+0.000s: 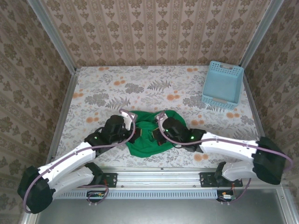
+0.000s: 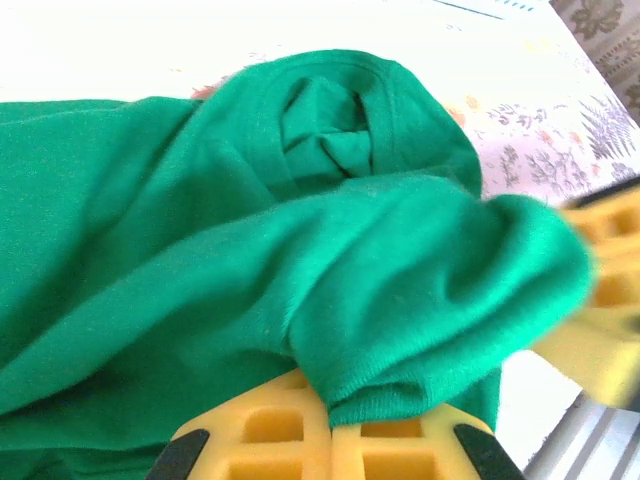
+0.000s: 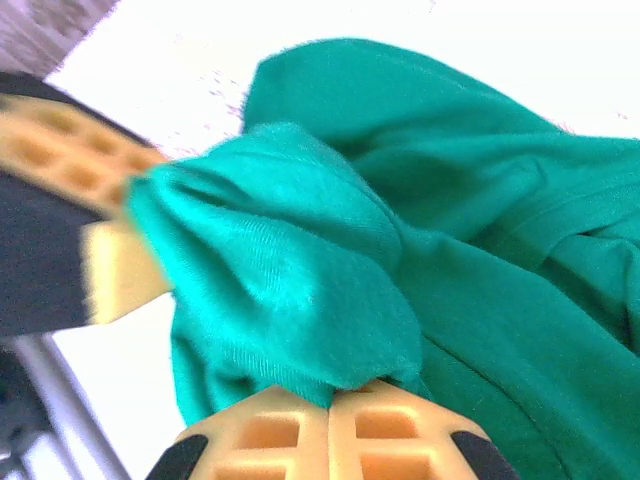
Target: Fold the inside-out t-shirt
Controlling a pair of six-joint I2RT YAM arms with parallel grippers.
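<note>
Seen from above, the green t-shirt (image 1: 148, 140) lies bunched on the counter (image 1: 140, 88) at the middle of its near edge, with the left pincer (image 1: 134, 134) and right pincer (image 1: 158, 136) both at it. In the left wrist view, the left pincer (image 2: 330, 432) is clamped on a fold of the cloth. In the right wrist view, the right pincer (image 3: 330, 425) is likewise closed on a bunched fold.

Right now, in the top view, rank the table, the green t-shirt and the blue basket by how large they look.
1. table
2. green t-shirt, bunched up
3. blue basket; it looks close to the shirt and sits farther from the camera, so that pair is unsure.
</note>
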